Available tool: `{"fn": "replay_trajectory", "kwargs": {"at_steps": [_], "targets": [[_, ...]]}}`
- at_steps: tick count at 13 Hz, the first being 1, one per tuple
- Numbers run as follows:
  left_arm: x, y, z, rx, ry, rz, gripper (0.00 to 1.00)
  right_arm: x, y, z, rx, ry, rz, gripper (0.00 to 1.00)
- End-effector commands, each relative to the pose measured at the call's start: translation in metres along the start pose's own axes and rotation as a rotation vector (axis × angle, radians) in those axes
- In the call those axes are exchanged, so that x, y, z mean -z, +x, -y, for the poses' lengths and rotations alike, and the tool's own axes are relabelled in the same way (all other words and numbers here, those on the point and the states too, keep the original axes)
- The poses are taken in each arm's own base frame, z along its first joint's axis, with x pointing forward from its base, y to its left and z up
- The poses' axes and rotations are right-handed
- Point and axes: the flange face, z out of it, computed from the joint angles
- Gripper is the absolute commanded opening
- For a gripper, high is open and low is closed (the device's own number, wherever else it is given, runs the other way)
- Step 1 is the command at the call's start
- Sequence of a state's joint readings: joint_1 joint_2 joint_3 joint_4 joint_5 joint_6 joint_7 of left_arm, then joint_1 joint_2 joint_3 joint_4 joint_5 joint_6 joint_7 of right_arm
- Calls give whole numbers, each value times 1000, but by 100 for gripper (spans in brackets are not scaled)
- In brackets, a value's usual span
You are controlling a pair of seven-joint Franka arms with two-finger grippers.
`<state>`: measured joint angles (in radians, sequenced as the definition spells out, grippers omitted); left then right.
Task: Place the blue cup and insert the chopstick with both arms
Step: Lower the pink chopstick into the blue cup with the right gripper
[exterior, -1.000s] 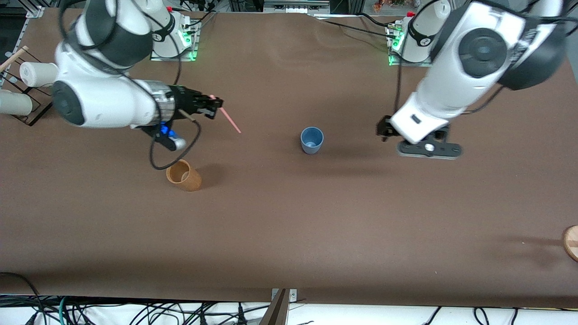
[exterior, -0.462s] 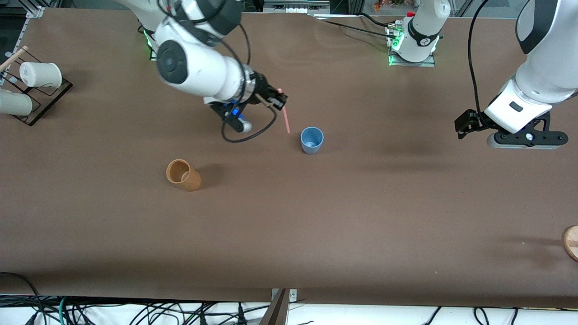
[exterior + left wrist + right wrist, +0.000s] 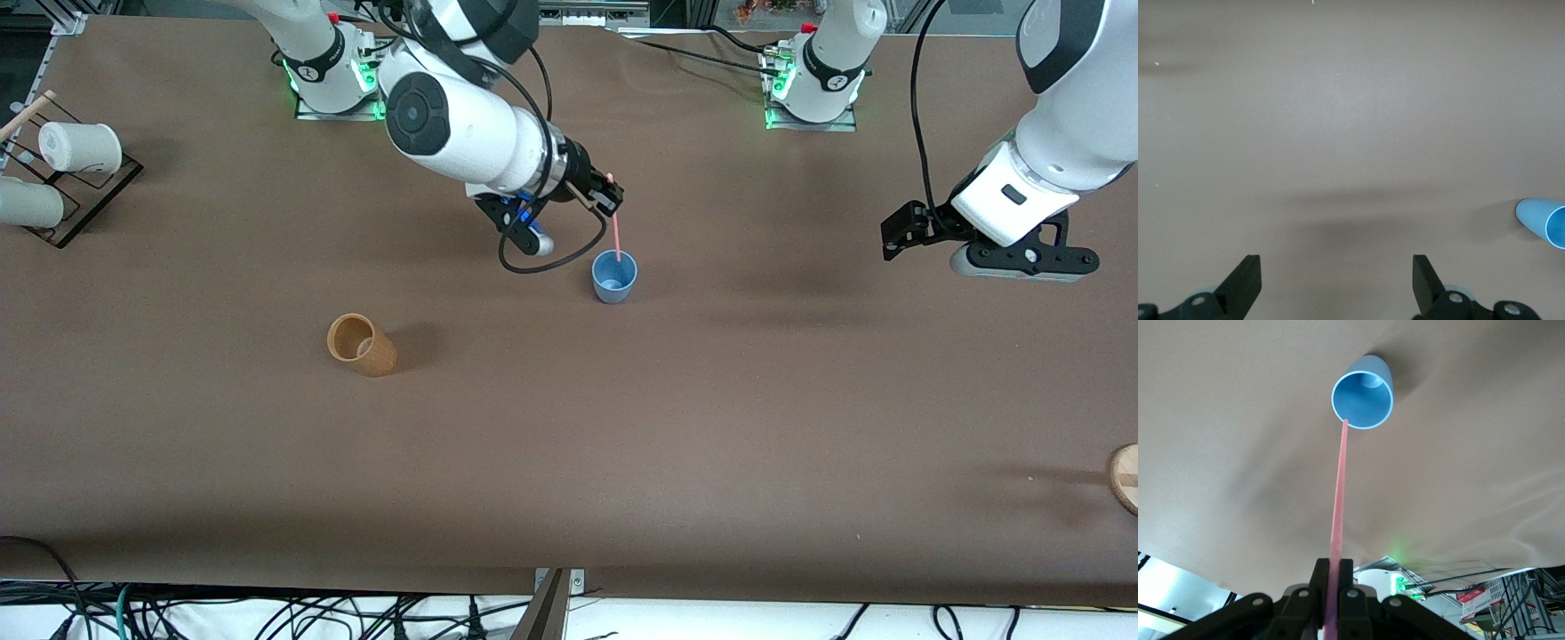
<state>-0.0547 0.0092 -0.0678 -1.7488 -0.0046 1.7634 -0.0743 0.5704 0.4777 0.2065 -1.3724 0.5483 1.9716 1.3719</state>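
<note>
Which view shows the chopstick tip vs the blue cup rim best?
Right wrist view: the chopstick runs from the right gripper to the blue cup rim, tip at its edge. Front view shows it small, tip over the rim. Left wrist view shows only part of the cup.

The desk (image 3: 569, 444) is covered edge to edge in a matte brown sheet, lit evenly from overhead, with soft shadows lying across it. At the right arm's end stands a black wire rack (image 3: 67, 191) holding two white cylinders (image 3: 78, 148) on their sides and a slanted wooden stick (image 3: 27, 114). At the left arm's end a round wooden piece (image 3: 1125, 477) shows partly at the desk's edge. Below the desk's near edge, tangled black and green cables (image 3: 133, 613) lie on a white floor, and a metal bracket (image 3: 558, 582) sits at mid-edge. Two base plates glow green (image 3: 378, 93).
</note>
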Motion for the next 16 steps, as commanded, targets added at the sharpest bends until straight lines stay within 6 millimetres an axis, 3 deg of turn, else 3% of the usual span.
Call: {"fn": "replay_trajectory", "kwargs": {"at_steps": [1, 8, 9, 10, 11, 12, 14, 16], "targets": [[8, -3, 0, -18, -24, 1, 100, -18, 0, 6, -2, -11, -14, 0], [8, -3, -2, -12, -24, -1, 100, -62, 26, -12, -30, -52, -48, 0], [8, -3, -2, -12, -24, -1, 100, -64, 29, -12, -34, -54, -49, 23], [8, -3, -2, -12, -24, -1, 100, -65, 30, -12, -35, -55, -49, 68], [8, -3, -3, -14, -24, 1, 100, -63, 31, -12, -40, -52, -49, 88], [8, -3, -3, -14, -24, 1, 100, -60, 29, -10, -36, -47, -49, 100], [8, -3, -4, -15, -24, 1, 100, -46, 26, -10, -2, -41, -101, 100], [7, -3, -4, -15, -24, 2, 100, -15, 24, -11, 69, -28, -207, 100]]}}
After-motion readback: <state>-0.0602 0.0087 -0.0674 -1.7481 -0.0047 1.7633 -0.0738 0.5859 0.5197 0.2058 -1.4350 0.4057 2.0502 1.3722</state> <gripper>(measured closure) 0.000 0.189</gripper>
